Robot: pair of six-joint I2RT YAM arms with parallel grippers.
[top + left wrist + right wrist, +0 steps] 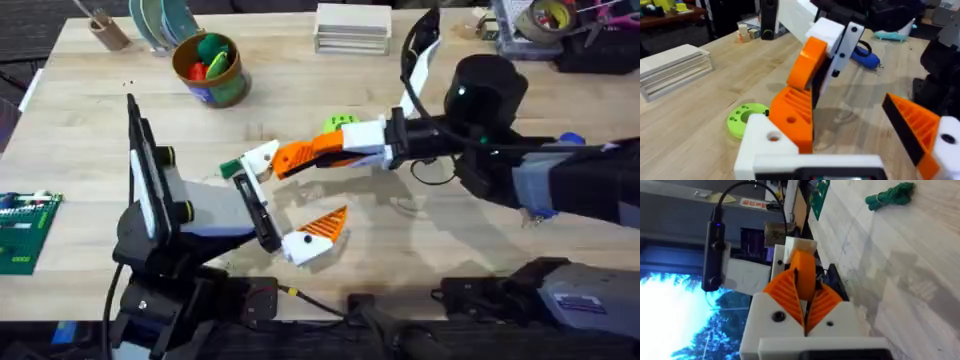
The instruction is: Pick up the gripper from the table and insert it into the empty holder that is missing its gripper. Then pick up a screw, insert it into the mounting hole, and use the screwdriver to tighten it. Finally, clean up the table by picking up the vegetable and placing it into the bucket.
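Observation:
My left gripper (290,197) stands wide open over the table's middle. Its far finger is the bare white holder (260,158) (765,142); its near finger carries an orange pad (322,226). My right gripper (312,154) (804,287) reaches in from the right, shut on the orange ribbed gripper (290,158) (792,117), which presses against the holder (800,245). The dark green vegetable (230,168) (890,195) lies on the table just left of the holder. At the back left stands the bucket (228,88). The blue screwdriver (865,57) lies beyond, behind the right arm.
A lime-green disc (338,122) (742,117) lies just behind the right gripper. A white stacked box (352,28) sits at the back centre, a brown cup (108,32) at the back left, and a green circuit board (25,228) at the left edge. Cables run along the front edge.

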